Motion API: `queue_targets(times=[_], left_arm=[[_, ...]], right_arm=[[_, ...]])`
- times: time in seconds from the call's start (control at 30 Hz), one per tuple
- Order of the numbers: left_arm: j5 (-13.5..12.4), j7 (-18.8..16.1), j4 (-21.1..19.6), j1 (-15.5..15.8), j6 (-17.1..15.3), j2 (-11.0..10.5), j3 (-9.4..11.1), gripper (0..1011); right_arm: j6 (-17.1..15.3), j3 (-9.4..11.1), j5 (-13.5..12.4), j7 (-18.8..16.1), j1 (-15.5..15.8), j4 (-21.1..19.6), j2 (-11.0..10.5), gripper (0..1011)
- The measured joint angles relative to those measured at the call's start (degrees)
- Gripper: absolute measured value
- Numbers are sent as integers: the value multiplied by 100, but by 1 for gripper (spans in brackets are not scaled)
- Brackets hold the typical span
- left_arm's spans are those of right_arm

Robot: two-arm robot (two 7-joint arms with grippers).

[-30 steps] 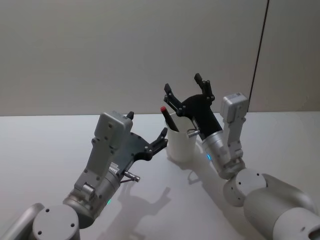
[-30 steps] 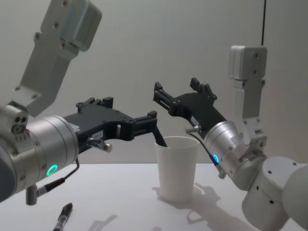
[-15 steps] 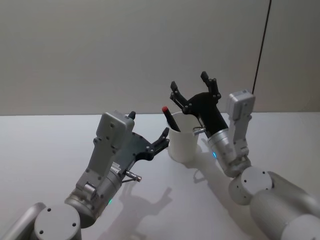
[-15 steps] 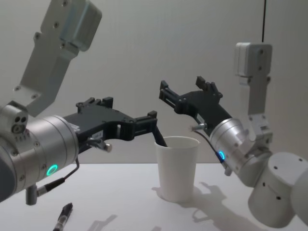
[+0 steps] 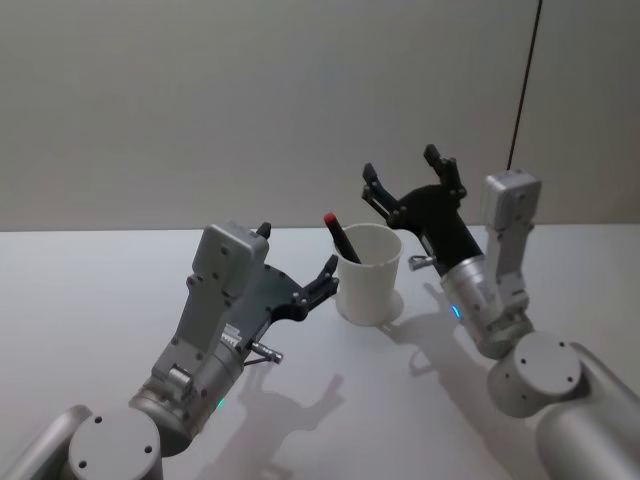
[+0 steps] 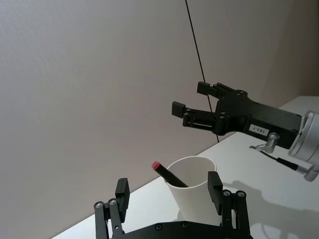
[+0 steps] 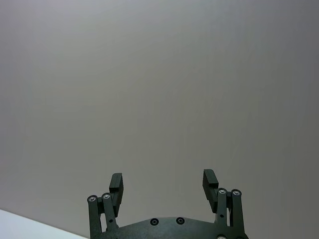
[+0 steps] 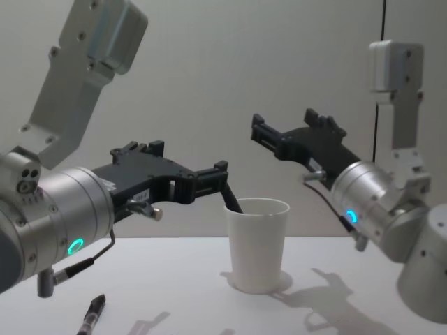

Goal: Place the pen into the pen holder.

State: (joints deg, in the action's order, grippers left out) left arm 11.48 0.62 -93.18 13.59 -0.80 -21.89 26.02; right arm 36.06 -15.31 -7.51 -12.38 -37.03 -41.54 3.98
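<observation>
Pen (image 5: pixel 340 241) (red cap up) leans inside pen holder (image 5: pixel 368 288), counter (image 5: pixel 100 300) ctr: placement done. Right end effector (image 5: pixel 400 164) spread, empty, above holder; left end effector (image 5: pixel 296 249) spread, alongside.

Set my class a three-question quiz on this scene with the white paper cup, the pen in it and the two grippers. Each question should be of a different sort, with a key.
1. True or false: the black pen with a red tip stands inside the white tapered paper cup.
2. Choose one. The right gripper is: A) shut on the pen; B) open and empty, higher than the cup's rim; C) shut on the cup.
3. Fill in: the left gripper, open beside the cup, holds ____.
Key: 1 true; 2 B; 3 nothing.
</observation>
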Motion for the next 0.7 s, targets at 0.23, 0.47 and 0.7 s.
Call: queue_targets(times=[0.23, 0.47, 0.7], left_arm=[[0, 0, 0, 0, 0, 0, 0, 1000], [0, 0, 0, 0, 0, 0, 0, 1000], [0, 0, 0, 0, 0, 0, 0, 1000]], right_arm=[[-751, 78, -17, -29, 494, -1031, -218, 1001], [-1382, 180, -77, -75, 914, -1891, -441, 1001], [-1983, 310, -133, -92, 1310, -2655, -680, 1001]])
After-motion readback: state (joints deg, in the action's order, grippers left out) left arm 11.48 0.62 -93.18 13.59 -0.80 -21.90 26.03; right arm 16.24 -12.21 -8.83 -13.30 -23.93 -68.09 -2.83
